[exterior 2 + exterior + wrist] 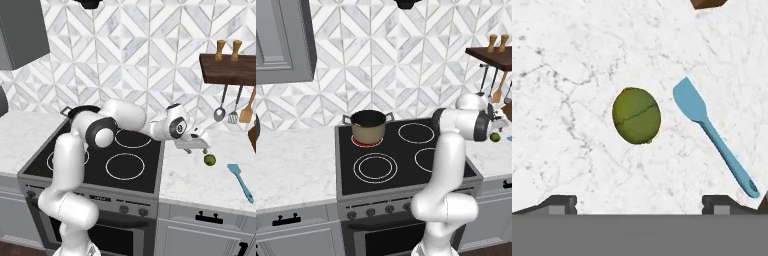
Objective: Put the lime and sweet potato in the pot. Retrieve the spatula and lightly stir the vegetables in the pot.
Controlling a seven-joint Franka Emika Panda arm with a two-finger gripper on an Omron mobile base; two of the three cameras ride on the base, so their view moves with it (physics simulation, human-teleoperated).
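Note:
The tan pot point(368, 125) stands on the stove's back left burner, its dark inside showing nothing. On the marble counter right of the stove lies the small yellow-green lime point(209, 159) point(495, 136) point(636, 115). My gripper point(200, 146) point(639, 204) hovers just above it and is open, the fingertips point(562, 202) wide apart with the lime ahead between them. A blue spatula point(712, 132) point(240, 181) lies flat just right of the lime. A reddish-brown thing point(252, 134) is cut off at the counter's far right; I cannot tell whether it is the sweet potato.
The black stove point(406, 160) has several burners. A dark wooden shelf point(230, 70) on the wall above the right counter carries two wooden mills, and utensils point(232, 107) hang below it. My arm stretches across the stove toward the right counter point(200, 185).

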